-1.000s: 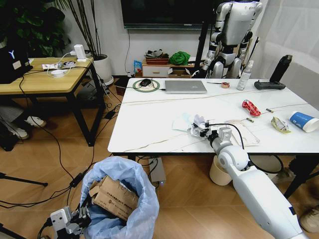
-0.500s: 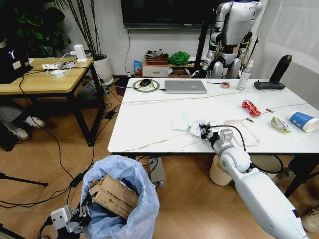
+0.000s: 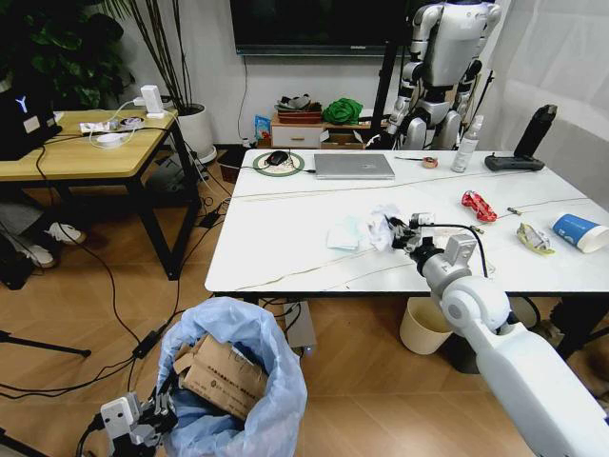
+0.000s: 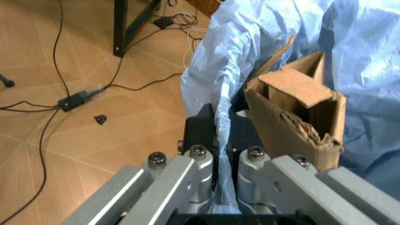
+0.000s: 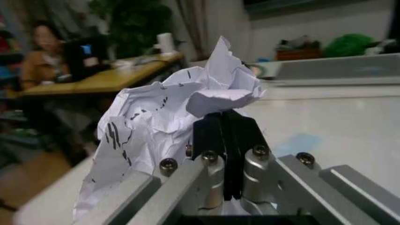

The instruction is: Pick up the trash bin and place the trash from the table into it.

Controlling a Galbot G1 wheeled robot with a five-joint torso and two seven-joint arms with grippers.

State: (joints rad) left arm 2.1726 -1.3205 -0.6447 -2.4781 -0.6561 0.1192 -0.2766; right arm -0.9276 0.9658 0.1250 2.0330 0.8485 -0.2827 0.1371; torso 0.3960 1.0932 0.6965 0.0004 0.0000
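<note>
1. Blue-bagged bin (image 3: 233,381) in front of the table (image 3: 285,238), near the left corner; left gripper (image 3: 157,416) pinching the bag's rim, fingers (image 4: 201,131) closed tight on the plastic in the left wrist view. Not possible to tell whether lifted clear of the floor.
2. Holding cardboard (image 3: 221,376) inside the bin already; judging that part of the job as done.
3. Carrying a crumpled white paper (image 3: 384,226) in the right gripper (image 3: 401,231), fingers (image 5: 211,136) clamped narrow on the wad, just above the tabletop near the front edge. Judging this piece as picked but not yet delivered: bin well apart, low and to the left.
4. Lying beside the held paper: a pale tissue (image 3: 345,234), untouched.
5. Lying behind the right arm: a flat white pouch (image 3: 481,238), partly hidden.
6. Lying farther right on the table: a crushed red can (image 3: 480,205), a yellowish wrapper (image 3: 535,239) and a blue-and-white cup (image 3: 579,231) on its side near the right edge. All waiting for collection.
7. Sitting at the table's far side: a laptop (image 3: 354,166) and a spray bottle (image 3: 466,144), not counting as trash.
8. Assessing overall progress as early to middle: bin gripped, one item inside, one item in transit, at least five pieces remaining on the table.
</note>
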